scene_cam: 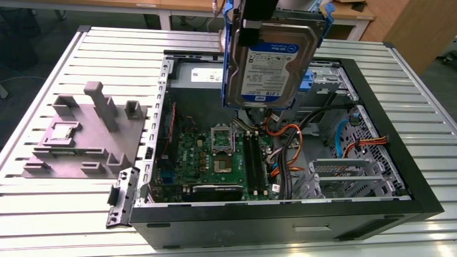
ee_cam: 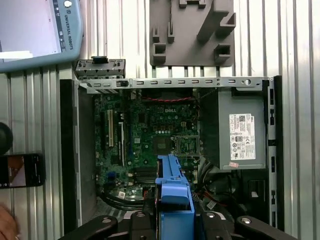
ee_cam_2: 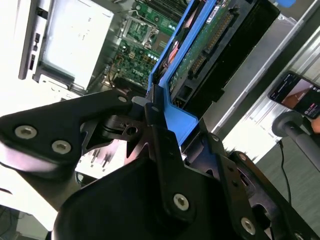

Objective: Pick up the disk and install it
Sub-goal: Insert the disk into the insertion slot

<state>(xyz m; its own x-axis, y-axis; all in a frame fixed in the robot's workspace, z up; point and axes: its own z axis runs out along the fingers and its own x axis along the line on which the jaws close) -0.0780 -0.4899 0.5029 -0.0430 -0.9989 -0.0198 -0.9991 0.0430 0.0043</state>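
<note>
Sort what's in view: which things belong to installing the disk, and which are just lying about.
Belong to the job:
- the disk, held above the case
- the gripper, shut on the disk's blue carrier
- the open computer case

Just lying about:
- the grey fixture block, on the table beside the case
- the phone
- the blue-edged screen

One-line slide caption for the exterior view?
Gripper holds the silver-grey rectangular disk, framed by blue plastic rails, above the open black computer case and its green motherboard.
</note>
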